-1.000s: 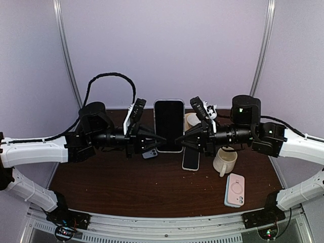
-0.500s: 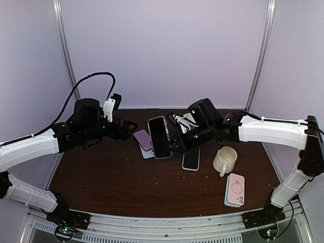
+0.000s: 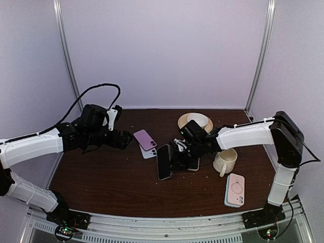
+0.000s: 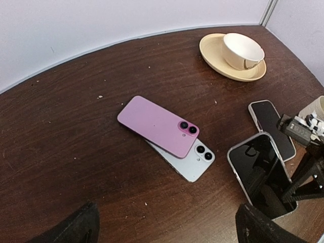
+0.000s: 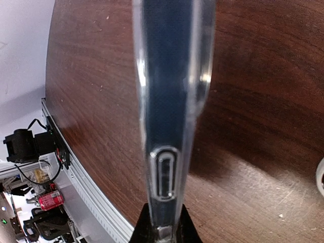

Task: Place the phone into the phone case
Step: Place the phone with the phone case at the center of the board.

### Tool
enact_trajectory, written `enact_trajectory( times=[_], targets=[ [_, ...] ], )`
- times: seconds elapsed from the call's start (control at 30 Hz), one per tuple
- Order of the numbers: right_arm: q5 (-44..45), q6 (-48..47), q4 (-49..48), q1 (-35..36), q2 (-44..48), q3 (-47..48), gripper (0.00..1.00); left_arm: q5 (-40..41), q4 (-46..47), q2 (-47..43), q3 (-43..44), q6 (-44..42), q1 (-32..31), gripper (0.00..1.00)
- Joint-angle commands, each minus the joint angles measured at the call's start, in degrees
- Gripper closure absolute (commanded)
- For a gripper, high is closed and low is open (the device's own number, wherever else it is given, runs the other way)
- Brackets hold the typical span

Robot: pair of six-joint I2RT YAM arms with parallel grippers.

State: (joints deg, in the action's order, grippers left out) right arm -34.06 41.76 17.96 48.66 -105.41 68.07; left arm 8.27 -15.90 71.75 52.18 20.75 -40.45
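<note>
Phone [image 3: 163,162] now lowered to the table [image 3: 101,177], left fingers [image 4: 71,230] released.

Left arm [image 3: 35,147] reaches in from the left side, forearm angled toward centre, wrist raised. Left gripper [image 3: 125,139] has its jaws spread wide, nothing between them. Right arm [image 3: 248,134] folds at the far-right elbow, forearm stretched leftward and low; right gripper [image 3: 173,158] is pinched on the clear phone case [image 3: 163,162] edge.

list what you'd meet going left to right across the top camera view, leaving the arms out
pink phone → phone in clear case → cup on saucer → mug
</note>
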Motion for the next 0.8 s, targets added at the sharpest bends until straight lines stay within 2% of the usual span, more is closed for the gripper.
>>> enact_trajectory(
  times=[0.0,0.17,0.43,0.53,0.6,0.67,0.77],
  targets=[
    [-2.4,2.9,-7.2,-5.3,0.0,0.0,1.0,-0.3,0.8,1.3,0.8,0.7,0.4,0.03],
    [-3.0,-3.1,2.3,-7.5,-5.4,7.6,1.0,-0.7,0.1,1.9,1.3,1.2,0.4,0.02],
    [-4.5,0.3,-2.9,-10.8,-8.0,4.7,1.0,0.0,0.3,1.9,0.9,0.4,0.5,0.03],
    [-6.2,-0.7,-1.4,-11.1,-10.5,6.1,0.94,-0.6,0.3,2.2,1.2,0.6,0.6,0.03],
    [-4.4,-2.0,1.3,-11.2,-11.2,7.3,0.87,-0.7,0.3,2.2,1.1,0.6,0.5,0.03],
    [-2.0,-3.2,4.2,-11.3,-11.3,8.3,0.76,-0.5,0.2,2.0,1.0,0.5,0.5,0.03],
    [1.4,-3.9,6.8,-11.2,-10.2,8.9,0.67,-0.2,0.1,1.7,0.7,0.4,0.6,0.03]
  ],
)
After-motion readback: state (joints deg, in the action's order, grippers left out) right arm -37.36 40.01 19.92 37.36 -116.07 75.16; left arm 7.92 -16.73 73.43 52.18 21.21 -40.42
